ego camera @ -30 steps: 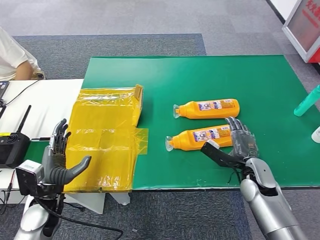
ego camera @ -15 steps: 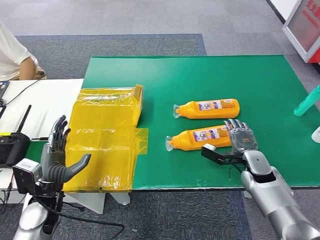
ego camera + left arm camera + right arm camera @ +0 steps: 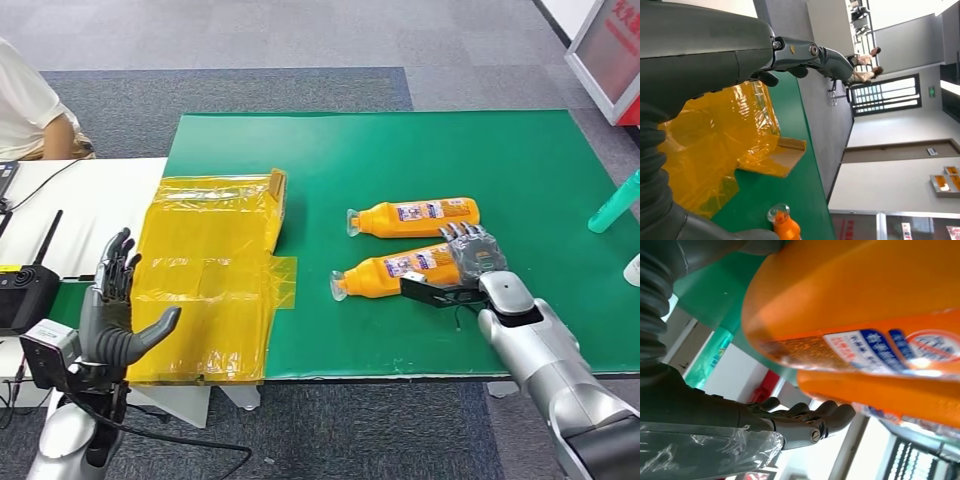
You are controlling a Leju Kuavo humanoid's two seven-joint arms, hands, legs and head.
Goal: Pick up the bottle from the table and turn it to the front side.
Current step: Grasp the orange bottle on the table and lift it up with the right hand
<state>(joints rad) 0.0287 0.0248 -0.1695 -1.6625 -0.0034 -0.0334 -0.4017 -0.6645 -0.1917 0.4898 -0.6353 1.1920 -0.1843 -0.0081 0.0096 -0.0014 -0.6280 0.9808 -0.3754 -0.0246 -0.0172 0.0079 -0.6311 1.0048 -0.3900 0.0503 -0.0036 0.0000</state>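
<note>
Orange bottle [image 3: 396, 272] lies flat on the green table [image 3: 528, 170], its base end between the spread fingers and thumb of the right hand [image 3: 468, 268], which has moved down around it; left hand [image 3: 113, 310] hovers open

Both arms are silver and rounded. The right robot hand [image 3: 469, 268] has dark grey fingers, a black thumb and clear plastic wrap; the left robot hand [image 3: 113, 310] has a grey thumb, ribbed cover and black cables.
</note>
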